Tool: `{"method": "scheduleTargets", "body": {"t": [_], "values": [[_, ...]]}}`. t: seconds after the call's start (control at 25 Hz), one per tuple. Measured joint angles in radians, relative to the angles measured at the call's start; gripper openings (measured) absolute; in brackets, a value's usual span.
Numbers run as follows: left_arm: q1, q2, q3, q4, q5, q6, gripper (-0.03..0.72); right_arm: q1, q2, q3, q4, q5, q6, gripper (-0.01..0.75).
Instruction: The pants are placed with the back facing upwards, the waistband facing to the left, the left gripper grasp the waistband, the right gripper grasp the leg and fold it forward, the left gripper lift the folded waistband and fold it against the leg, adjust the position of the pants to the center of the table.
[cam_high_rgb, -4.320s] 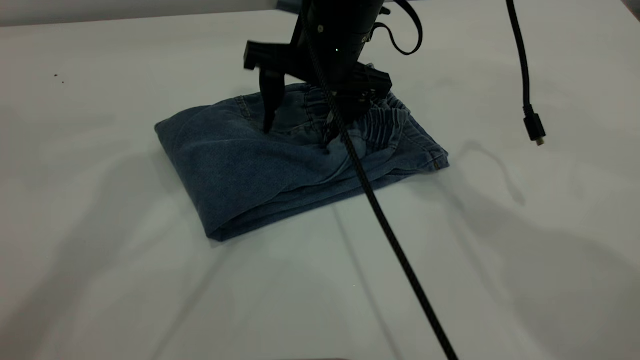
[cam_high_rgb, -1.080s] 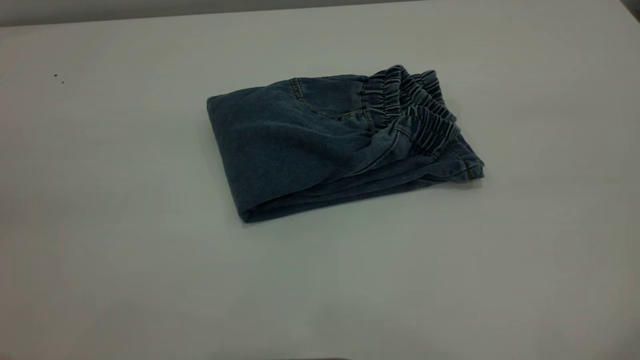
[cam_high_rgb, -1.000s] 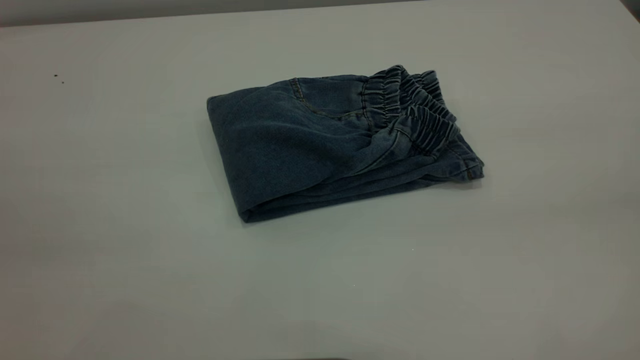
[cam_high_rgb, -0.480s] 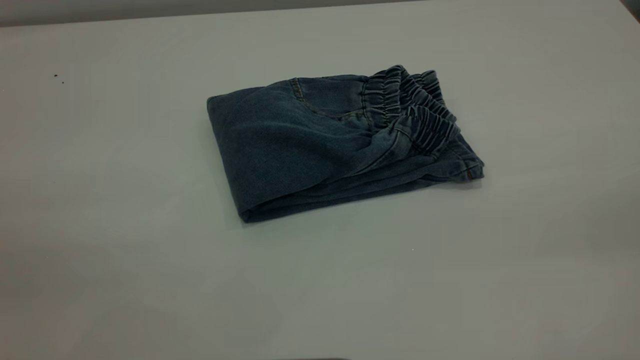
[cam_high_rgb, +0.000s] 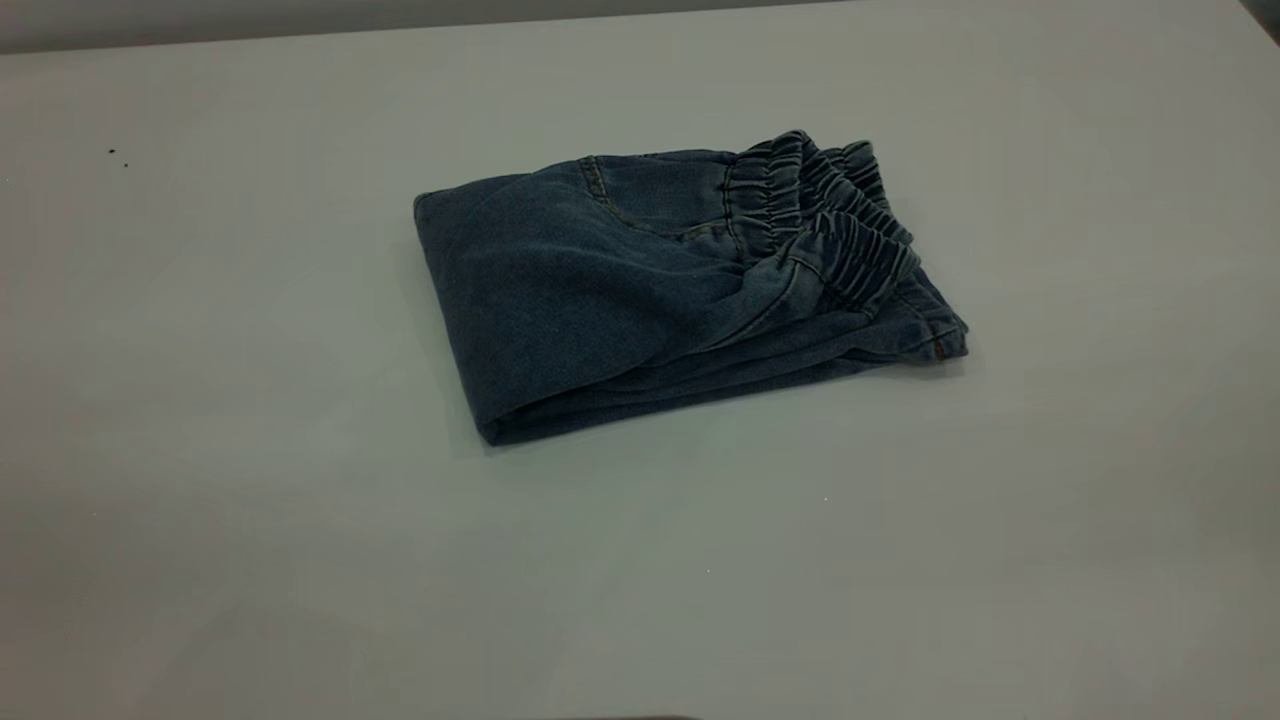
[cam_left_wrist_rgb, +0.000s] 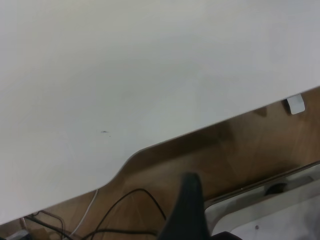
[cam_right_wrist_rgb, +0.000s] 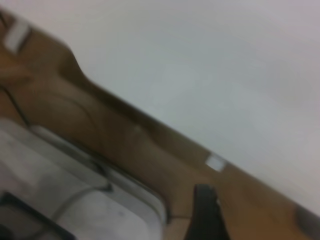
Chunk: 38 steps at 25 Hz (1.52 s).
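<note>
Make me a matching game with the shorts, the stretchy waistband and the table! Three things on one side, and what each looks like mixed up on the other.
Things:
1. pants
2. waistband
3. table

Descriptions:
A. white and flat, holding everything
B. gathered and ruffled, at the bundle's right end in the exterior view
C. blue denim, folded into a compact bundle

Pairs: 1-C, 2-B, 3-A

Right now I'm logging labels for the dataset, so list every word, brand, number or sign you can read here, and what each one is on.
None: no readable text shows in any view.
The pants, folded on the table, show only denim, seams and the gathered waistband; no tag or print is visible.
The small pale tabs by the table's edge in the wrist views look blank.
</note>
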Motion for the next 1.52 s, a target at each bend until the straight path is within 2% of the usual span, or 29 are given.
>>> {"method": "scheduleTargets", "body": {"t": [0.64,0.72,0.92,1.04,1.2,1.52], "values": [[0.001,0.000,0.000,-0.001,0.000,0.000,0.590,-0.006,-0.017,0.000,0.073,0.016,-0.011,0.423],[0.015,-0.007,0.000,-0.001,0.000,0.000,0.590,-0.056,-0.055,0.000,0.089,0.019,-0.011,0.423],[0.126,-0.062,0.000,-0.002,0.000,0.000,0.590,-0.302,-0.237,0.000,0.110,0.026,-0.011,0.423],[0.196,-0.135,0.001,-0.002,0.000,0.000,0.590,-0.380,-0.366,0.000,0.115,0.032,-0.011,0.423],[0.238,-0.243,0.001,-0.002,0.003,0.000,0.590,-0.394,-0.499,0.000,0.121,0.040,-0.011,0.423],[0.239,-0.352,0.001,-0.002,0.010,-0.002,0.590,-0.394,-0.521,-0.001,0.125,0.053,-0.011,0.423]]}}
